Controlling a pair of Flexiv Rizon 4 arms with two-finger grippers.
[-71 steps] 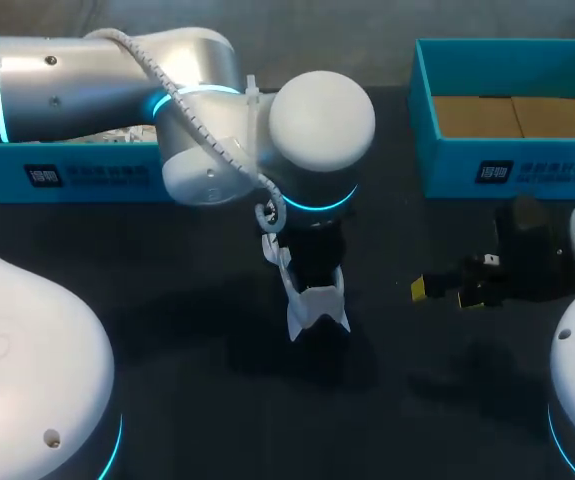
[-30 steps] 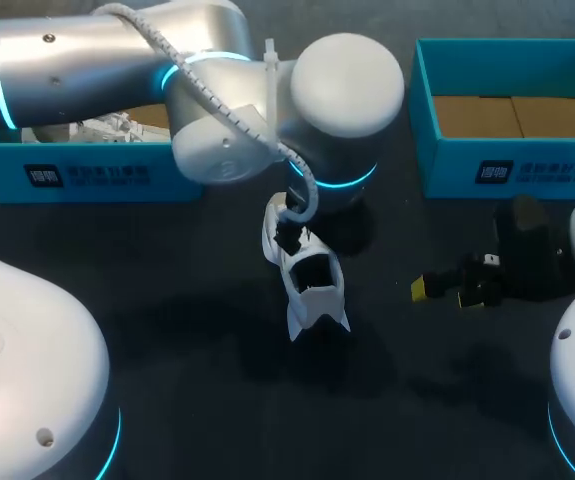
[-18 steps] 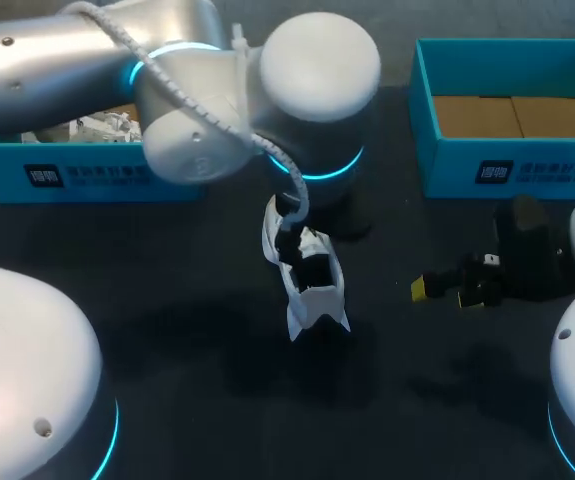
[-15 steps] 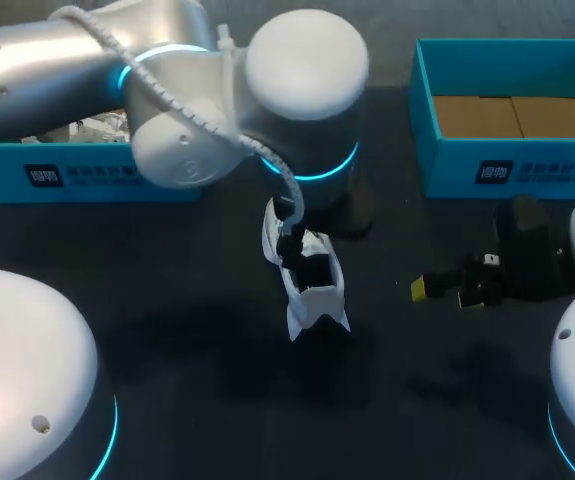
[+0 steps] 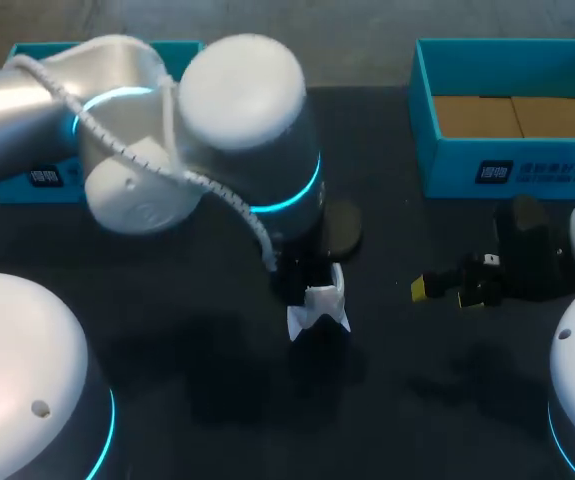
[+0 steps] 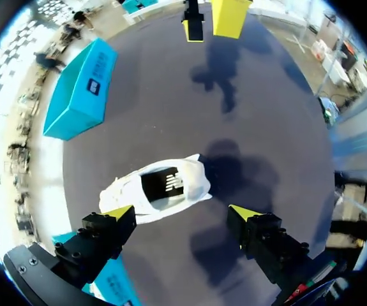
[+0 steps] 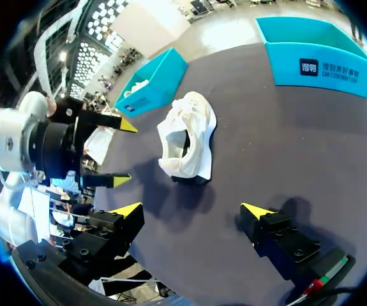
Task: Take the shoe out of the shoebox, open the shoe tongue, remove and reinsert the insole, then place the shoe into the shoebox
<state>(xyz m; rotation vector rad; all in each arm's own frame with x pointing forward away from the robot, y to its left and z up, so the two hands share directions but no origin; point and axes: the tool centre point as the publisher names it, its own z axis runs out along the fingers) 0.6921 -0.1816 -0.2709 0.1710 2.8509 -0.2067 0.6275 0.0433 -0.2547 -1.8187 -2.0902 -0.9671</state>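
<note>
The left arm (image 5: 237,150) hangs over the middle of the worktop (image 5: 417,400), blocking the way down to most of the shoe (image 5: 317,310). Bare worktop lies open between the shoe and the right claw (image 5: 452,290), and on the shoe's near side. A teal box (image 5: 12,185) stands far left, a second teal box (image 5: 507,170) far right.

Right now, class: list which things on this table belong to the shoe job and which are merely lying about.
Belong to the job: white shoe; teal shoebox at left; left gripper, open above the shoe.
Lying about: second teal box; brown cardboard inside it.
</note>
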